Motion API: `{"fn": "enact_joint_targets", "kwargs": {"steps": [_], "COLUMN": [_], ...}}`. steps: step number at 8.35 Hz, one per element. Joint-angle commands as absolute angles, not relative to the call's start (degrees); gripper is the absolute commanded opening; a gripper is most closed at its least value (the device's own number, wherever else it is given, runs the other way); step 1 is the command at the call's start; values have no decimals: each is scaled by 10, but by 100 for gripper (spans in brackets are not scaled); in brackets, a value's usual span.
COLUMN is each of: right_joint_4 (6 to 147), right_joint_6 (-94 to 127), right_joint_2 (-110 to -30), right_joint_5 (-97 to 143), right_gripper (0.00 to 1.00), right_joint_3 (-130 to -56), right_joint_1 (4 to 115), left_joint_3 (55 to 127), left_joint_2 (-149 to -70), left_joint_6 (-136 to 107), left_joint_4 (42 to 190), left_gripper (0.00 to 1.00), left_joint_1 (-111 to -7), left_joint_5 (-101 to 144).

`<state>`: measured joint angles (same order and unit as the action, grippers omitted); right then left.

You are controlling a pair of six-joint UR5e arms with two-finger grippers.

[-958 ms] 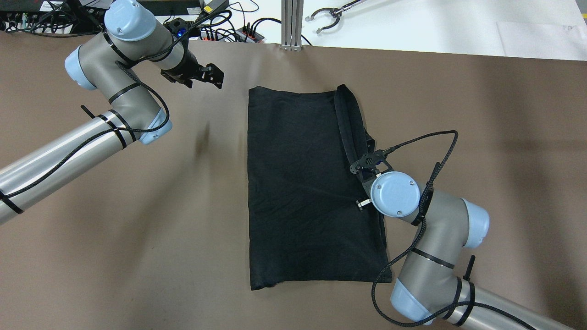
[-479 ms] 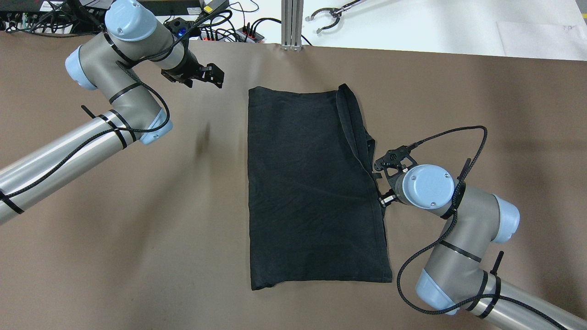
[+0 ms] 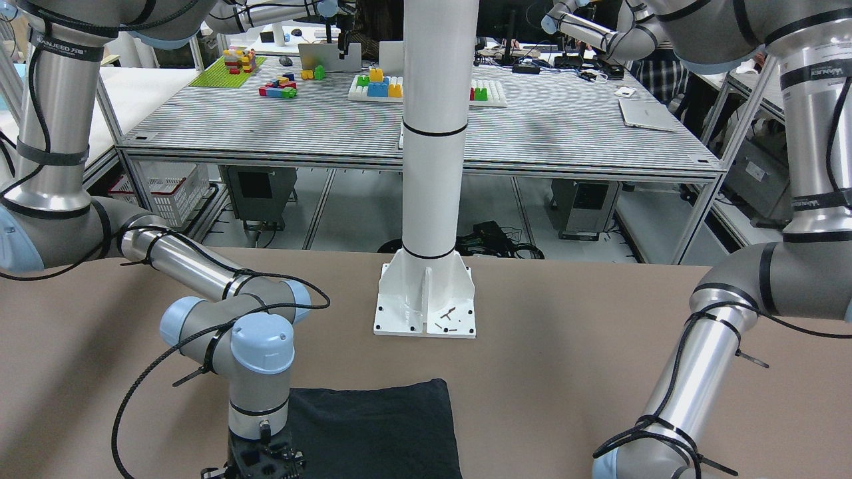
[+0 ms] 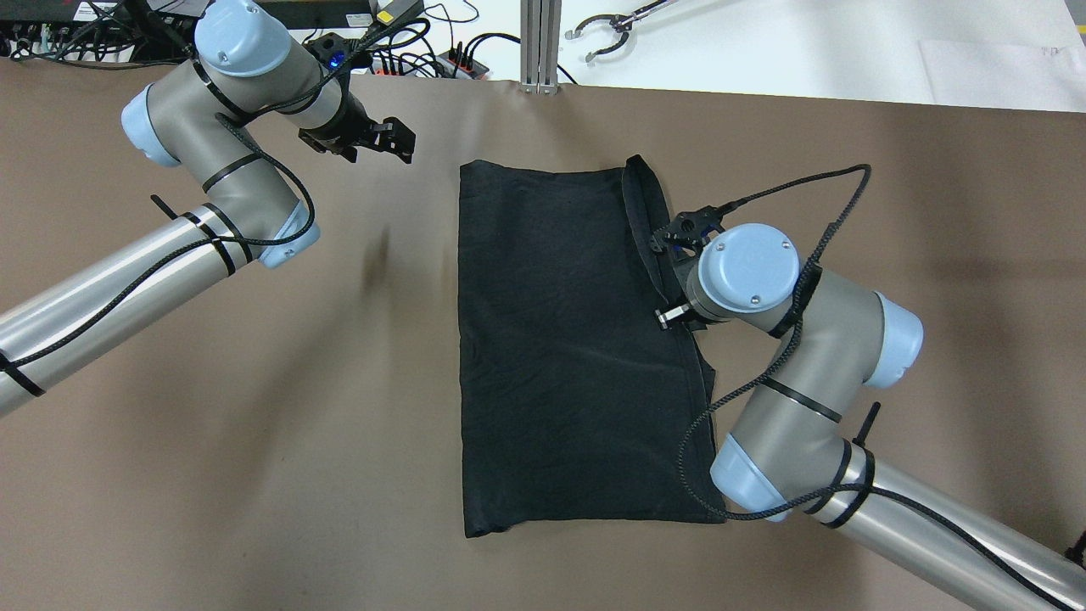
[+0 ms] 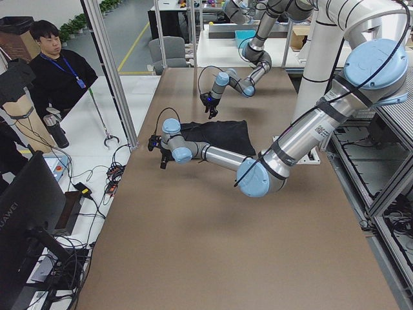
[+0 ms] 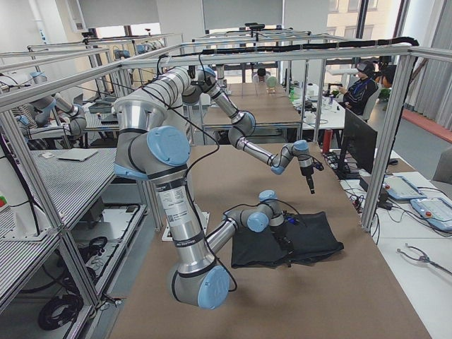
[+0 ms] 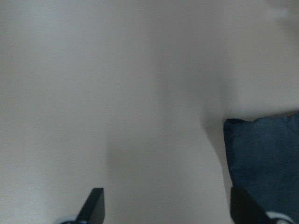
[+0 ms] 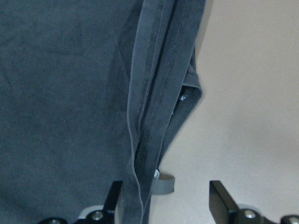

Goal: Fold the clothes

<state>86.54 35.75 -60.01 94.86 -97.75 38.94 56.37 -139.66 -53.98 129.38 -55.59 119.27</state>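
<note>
The black garment (image 4: 568, 339) lies flat on the brown table as a folded rectangle, with a doubled hem strip along its right edge (image 8: 154, 107). It also shows in the front view (image 3: 373, 426). My right gripper (image 8: 166, 189) is open and points down over that right edge, one finger over the cloth and one over bare table. From overhead its wrist (image 4: 747, 267) hides the fingers. My left gripper (image 4: 397, 140) is open and empty, hovering left of the garment's far left corner (image 7: 261, 158).
The white pillar's base plate (image 3: 426, 313) stands at the table's near side by the robot. An aluminium post (image 4: 539, 42) and cables (image 4: 424, 51) line the far edge. A person (image 5: 51, 58) sits beyond the table's far edge.
My right wrist swung out to the right, then moved toward the far end along the garment's right edge. The left arm has barely moved. The garment lies as before.
</note>
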Motion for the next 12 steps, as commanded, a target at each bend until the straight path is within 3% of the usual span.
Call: {"fn": "enact_joint_targets", "kwargs": {"steps": [1,2,3,7,12], "right_joint_4": [878,851,810,781,764], "right_joint_6": [394,395,397,391,359], "right_joint_2": [-487,-464,-462,-461,-482], "right_joint_5": [950,949,948,947,947], "right_gripper": [83,92,94,94,94], "right_joint_3": [-859,-813,-783,-733,-722], "right_joint_1": [397,398,403,414,449], "left_joint_3": [564,570,572,571,571], "left_joint_2": [-1397,-1396,-1395,-1397,-1396], "left_joint_6": [-541,-543,-544,-545,-544], "left_joint_4": [1294,1294,1294,1294,1294], "left_gripper": [95,95,95,95,95], "left_joint_1": [-556,-556,-555,-548,-548], "left_joint_5": [1193,1193,1193,1192,1192]}}
